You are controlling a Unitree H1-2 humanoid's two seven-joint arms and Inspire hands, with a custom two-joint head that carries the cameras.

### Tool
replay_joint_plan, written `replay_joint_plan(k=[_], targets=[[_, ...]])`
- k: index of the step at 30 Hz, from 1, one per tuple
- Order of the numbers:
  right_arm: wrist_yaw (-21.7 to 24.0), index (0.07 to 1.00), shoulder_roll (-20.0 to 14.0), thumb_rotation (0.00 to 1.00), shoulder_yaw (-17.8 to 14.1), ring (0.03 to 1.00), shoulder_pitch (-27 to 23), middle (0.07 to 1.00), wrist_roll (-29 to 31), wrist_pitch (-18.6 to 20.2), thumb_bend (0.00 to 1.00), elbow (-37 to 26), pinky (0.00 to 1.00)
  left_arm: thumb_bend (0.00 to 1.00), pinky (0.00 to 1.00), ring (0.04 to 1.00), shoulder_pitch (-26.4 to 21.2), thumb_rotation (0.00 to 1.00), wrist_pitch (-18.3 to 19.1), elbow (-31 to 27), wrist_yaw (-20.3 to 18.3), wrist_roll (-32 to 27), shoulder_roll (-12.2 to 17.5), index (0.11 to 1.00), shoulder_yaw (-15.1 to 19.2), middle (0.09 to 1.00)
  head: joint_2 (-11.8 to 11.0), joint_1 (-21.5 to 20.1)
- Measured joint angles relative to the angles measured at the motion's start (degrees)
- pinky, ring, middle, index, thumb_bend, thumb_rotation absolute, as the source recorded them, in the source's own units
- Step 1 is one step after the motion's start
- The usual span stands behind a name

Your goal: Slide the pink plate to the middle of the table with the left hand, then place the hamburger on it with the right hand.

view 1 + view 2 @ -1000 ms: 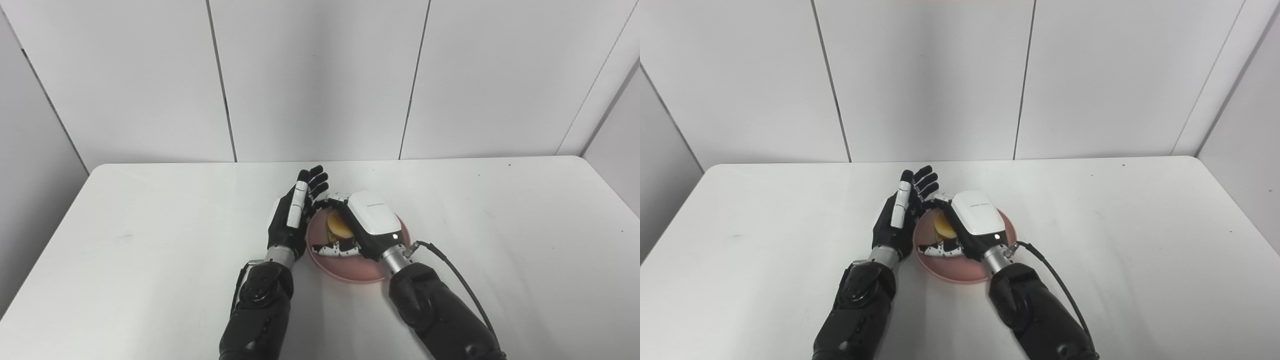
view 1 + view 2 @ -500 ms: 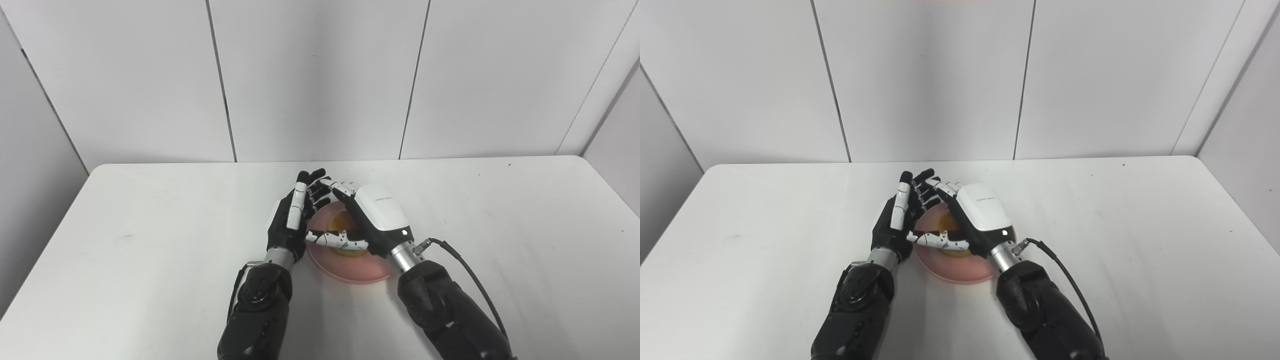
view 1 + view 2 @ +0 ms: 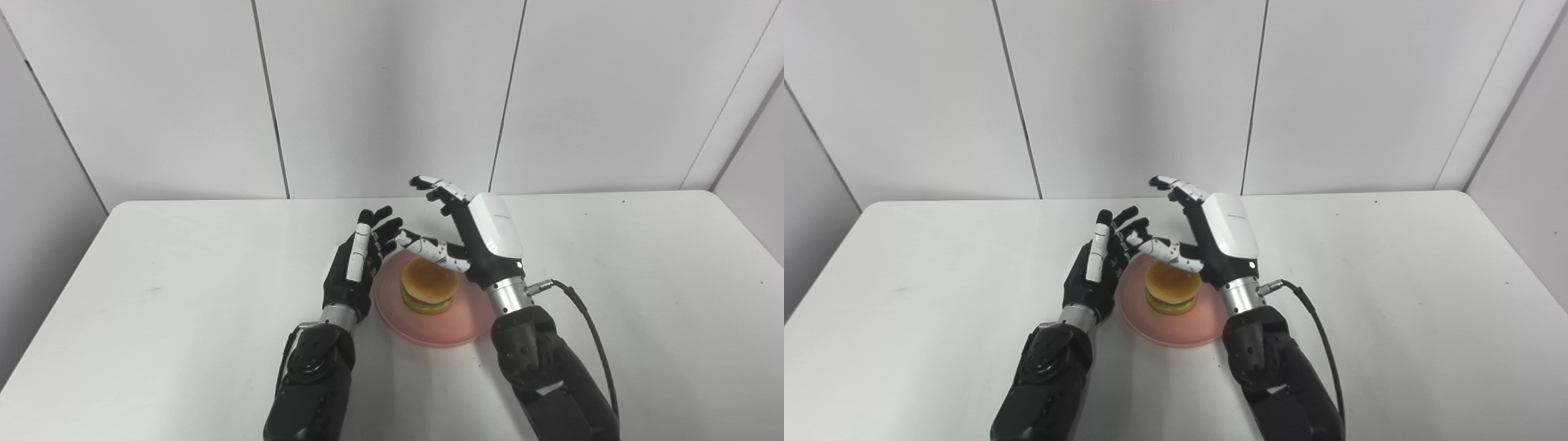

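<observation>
A pink plate [image 3: 456, 327] lies near the middle of the white table [image 3: 184, 294]. The hamburger [image 3: 428, 286] sits upright on the plate, with a tan bun and green lettuce showing. My right hand [image 3: 474, 236] hovers above and behind the hamburger, open, fingers spread and raised, touching nothing. My left hand [image 3: 358, 266] stands edge-up just left of the plate rim, open with fingers straight. In the right eye view the hamburger [image 3: 1171, 289] shows fully between the two hands.
White wall panels [image 3: 392, 92] rise behind the table's far edge. A black cable [image 3: 588, 324] runs from my right wrist along the forearm. The table's left edge [image 3: 58, 294] and right edge [image 3: 753, 239] are in view.
My right hand let go of the hamburger, opened and rose up and back from the plate. The hamburger now rests uncovered on the plate. My left hand barely moved.
</observation>
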Motion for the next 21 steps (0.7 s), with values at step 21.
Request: replay_joint_plan(k=[21], targets=[[-0.16, 0.752, -1.02, 1.0, -6.77, 0.741, 3.28, 0.762, 12.5, -0.24, 0.68, 11.05, 0.7, 0.82, 1.0, 1.0, 4.28, 0.87, -1.1, -5.51, 7.99, 6.18, 0.05, 1.0, -0.99, 1.0, -0.53, -1.14]])
